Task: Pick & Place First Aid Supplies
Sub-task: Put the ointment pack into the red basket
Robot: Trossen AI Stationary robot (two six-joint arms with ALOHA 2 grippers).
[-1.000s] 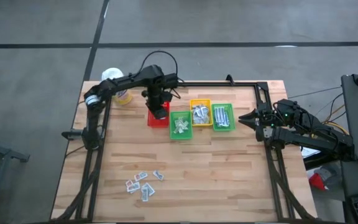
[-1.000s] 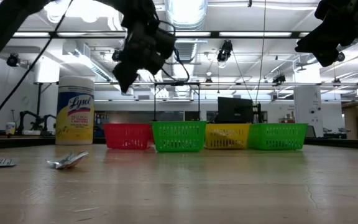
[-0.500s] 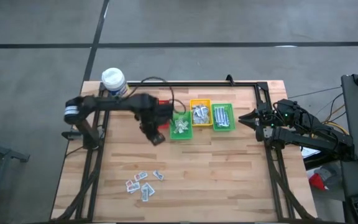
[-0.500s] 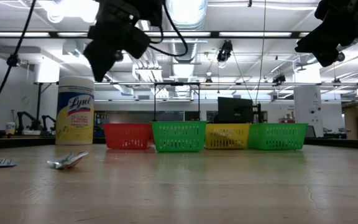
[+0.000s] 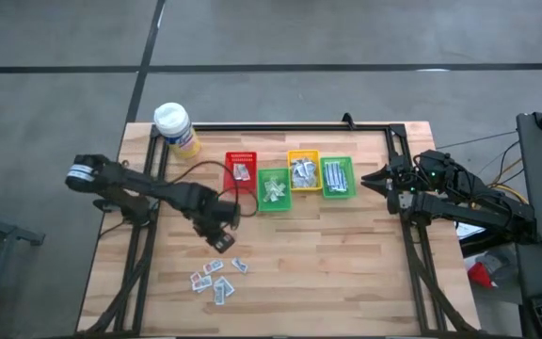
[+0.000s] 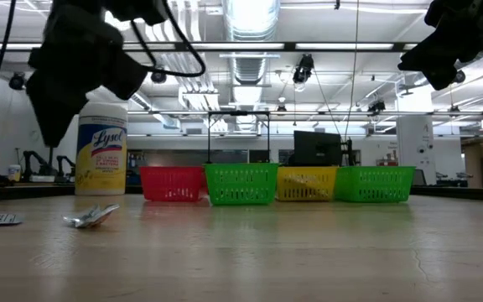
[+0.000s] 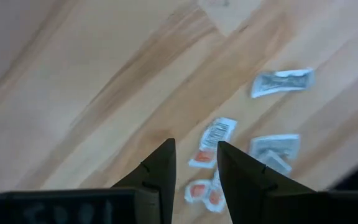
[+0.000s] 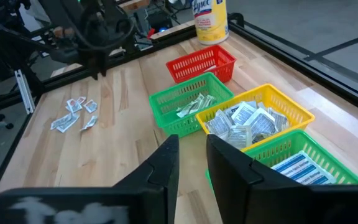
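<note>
- The left tool (image 5: pixel 219 241) is now hanging at centre-left in the overhead picture, just above the loose cluster of first aid packets (image 5: pixel 216 278) lying lower on the wooden surface (image 5: pixel 346 264). A second ago it was up over the red bin (image 5: pixel 241 171), so it has swung away from the row of bins and down toward the pile.
- Its fingers (image 7: pixel 160 168) are standing slightly spread with a narrow gap, and nothing is showing between them; in its wrist picture, packets are lying just beyond the tips.
- I take that to mean one delivery is finished and the arm is heading back for another packet. A packet is lying in the red bin.
- The green bin (image 5: pixel 272 189), yellow bin (image 5: pixel 303 173) and second green bin (image 5: pixel 337 177) are each holding sorted packets, so the job looks well along, with only the small cluster left.
- The right tool (image 5: pixel 373 180) is waiting at the right side, beside the last green bin, unmoved over the last second; its fingers (image 8: pixel 160 165) are slightly apart and carrying nothing.
- A wipes canister (image 5: pixel 177 128) is standing at the upper left, out of the way.
</note>
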